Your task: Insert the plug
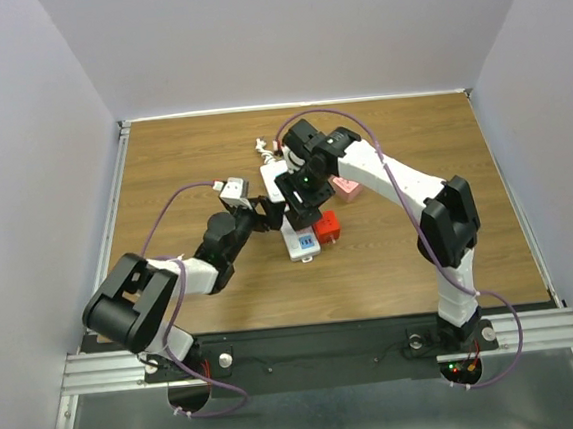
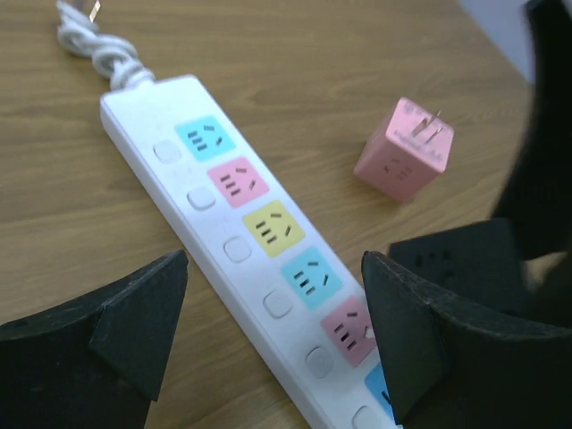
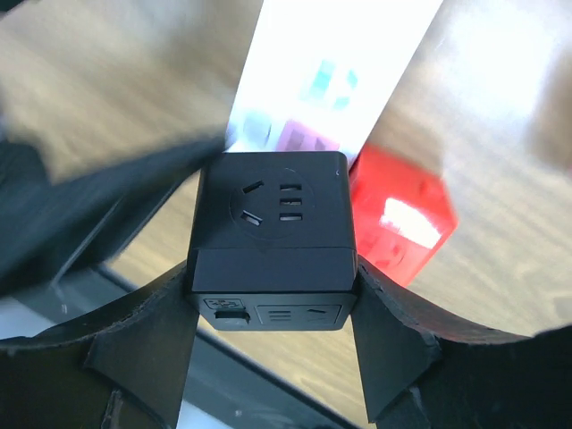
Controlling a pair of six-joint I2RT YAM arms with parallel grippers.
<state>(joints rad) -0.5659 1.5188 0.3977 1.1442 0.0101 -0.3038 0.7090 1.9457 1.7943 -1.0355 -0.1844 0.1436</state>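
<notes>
Black plastic fills my right gripper: its two fingers are clamped on opposite side walls of the black cube-shaped plastic plug, socket face turned up toward the wrist camera. I judge the prongs point down, though I cannot see them. I hold the cube above the near end of the long white power strip, whose coloured socket faces run in a row along the wooden table; whether it touches the strip yet I cannot tell.

My left gripper stands wide apart, with the strip showing between its empty fingers in the wrist view. It is on the move, not bracing the strip. Whether the fingers touch the edges is unclear.

Room is tight. A red cube adapter sits just beside the strip's right edge, close under my held plug, so I have little sideways slack there. A pink cube adapter lies on its side further up, apart from the strip. The coiled white cord trails off the far end, well out of my way.
</notes>
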